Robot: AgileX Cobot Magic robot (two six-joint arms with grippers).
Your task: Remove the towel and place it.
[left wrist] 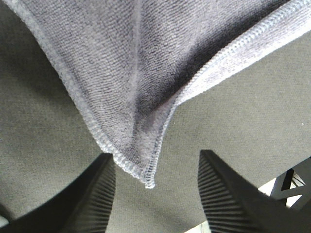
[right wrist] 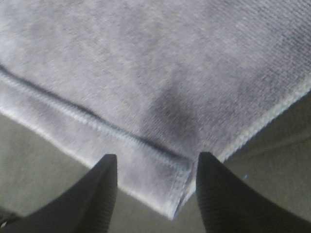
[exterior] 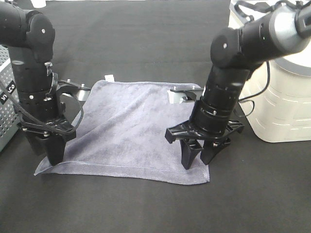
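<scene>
Black tabletop (exterior: 146, 39) | towel (exterior: 131, 121) spread flat at mid-surface, not yet lifted | left gripper (exterior: 54, 158) and right gripper (exterior: 197, 159) each straddle a towel corner toward the front edge, jaws parted, nothing pinched | judged remaining: grasp, removal, placement.

Cut off, covered or blurred

In the high view the white container (exterior: 286, 107) runs off the right edge and the perforated grey box (exterior: 3, 111) off the left. The left arm (exterior: 34, 87) covers the left edge of the towel (exterior: 131, 131), whose white tag (exterior: 110, 77) is too small to read. The right wrist view is blurred.
</scene>
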